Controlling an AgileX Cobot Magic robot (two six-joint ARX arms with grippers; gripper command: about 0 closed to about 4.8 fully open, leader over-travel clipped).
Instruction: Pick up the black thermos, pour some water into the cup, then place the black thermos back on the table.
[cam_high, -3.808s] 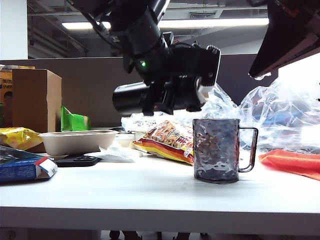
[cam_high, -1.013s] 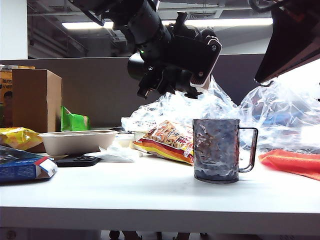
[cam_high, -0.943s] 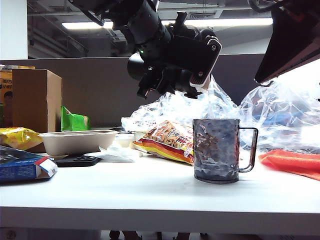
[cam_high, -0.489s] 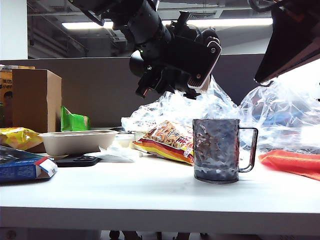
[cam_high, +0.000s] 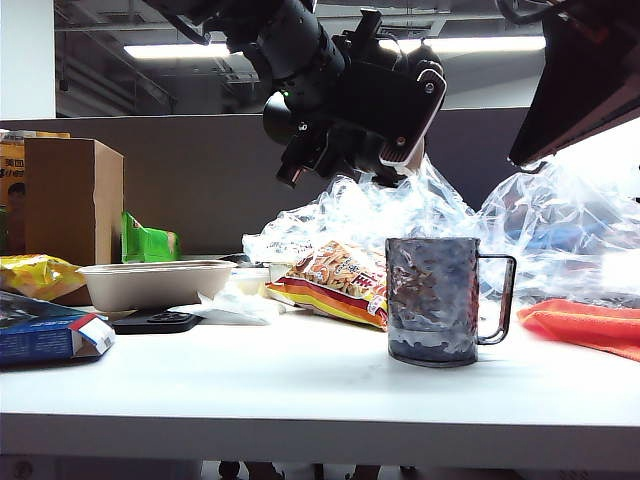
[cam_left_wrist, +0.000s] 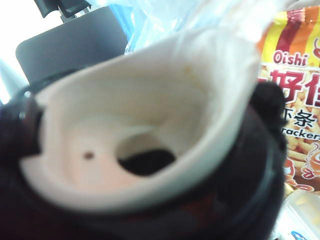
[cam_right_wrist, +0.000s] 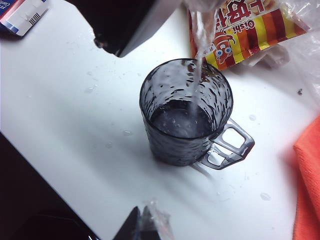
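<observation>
Now that the thermos (cam_high: 300, 120), clamped in the left gripper (cam_high: 375, 105), tips steeper than a second ago, water streams into the cup (cam_right_wrist: 186, 112); right gripper (cam_right_wrist: 142, 225) hangs above the cup, jaws pressed together.

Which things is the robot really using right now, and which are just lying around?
In use:
thermos, tipped, held by left gripper
cup, catching the water
table

Lying around:
snack bag
cardboard box
bowl
orange cloth
plastic bags
right gripper, shut, above the table
</observation>
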